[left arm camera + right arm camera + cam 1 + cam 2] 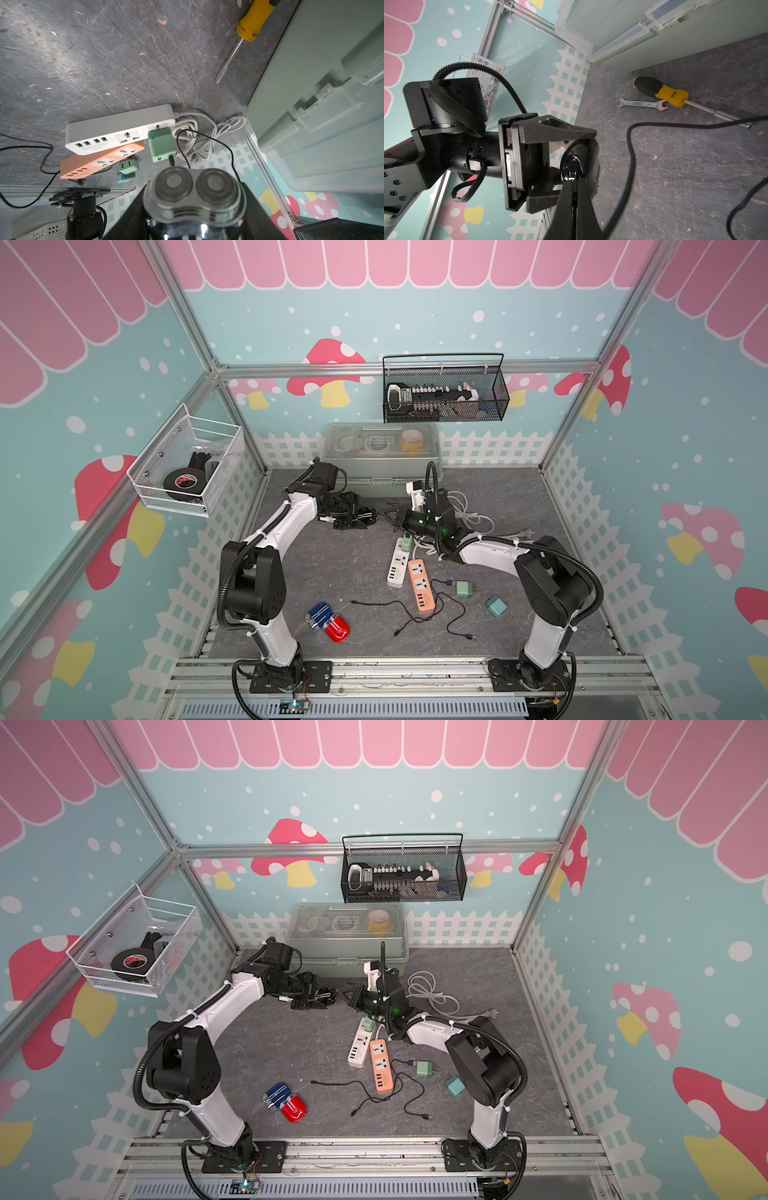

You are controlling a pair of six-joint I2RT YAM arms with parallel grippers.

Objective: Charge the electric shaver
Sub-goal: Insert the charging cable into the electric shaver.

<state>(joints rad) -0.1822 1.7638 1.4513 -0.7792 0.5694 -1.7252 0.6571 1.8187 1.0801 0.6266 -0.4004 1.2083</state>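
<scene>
Twin-head rotary shaver (192, 195), silver head, glossy black body, held above tabletop (124, 62); black cable (632, 149) from green adapter (161, 143) reaching its base.

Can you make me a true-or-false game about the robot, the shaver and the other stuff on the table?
1. The left gripper holds the shaver. True.
2. The plugged-in green charger sits in the orange strip. False: it sits in the white power strip.
3. A yellow-handled screwdriver lies on the table beside a wrench. True.
4. The black wall basket is empty. False: there are things inside it.
5. The right gripper is wide open. False: it is shut, at the shaver's bottom end.
</scene>
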